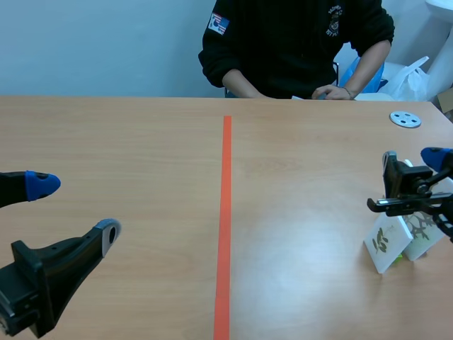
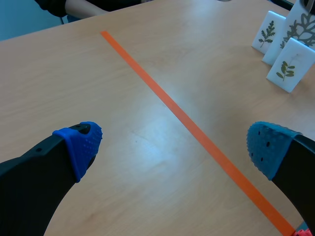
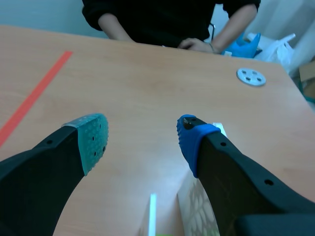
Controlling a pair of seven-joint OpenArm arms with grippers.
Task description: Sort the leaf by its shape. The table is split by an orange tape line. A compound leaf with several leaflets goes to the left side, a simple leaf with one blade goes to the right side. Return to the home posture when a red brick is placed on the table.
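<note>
I'm hanging the right tool (image 1: pixel 410 157) just above the little cluster of leaf cards (image 1: pixel 386 242). They're standing on the right side of the worktop (image 1: pixel 141 142), near its right edge and well apart from the tape line (image 1: pixel 226 212). The tool's fingers are spread wide with nothing between them, and in the right wrist view I'm looking down past the pads at the cards' top edges. The left tool (image 1: pixel 76 207) is sitting at the near left, also wide open and holding nothing.

In the left wrist view I'm counting three cards packed close together; I can't tell whether they're touching. The sprig card (image 2: pixel 290 64), the one closest to the tape line, is showing a stem with several leaflets. I'm reading that as compound, so I'm guessing it's headed for the left side.

My plan for doing the grab well:
- I'm lining up so the fingers straddle that one card only, pads facing its two flat faces.
- I'm coming down slowly, since these cards look light and tippy.
- I'm squeezing gently, then lifting straight up before travelling, so the neighbours aren't getting knocked over.
</note>
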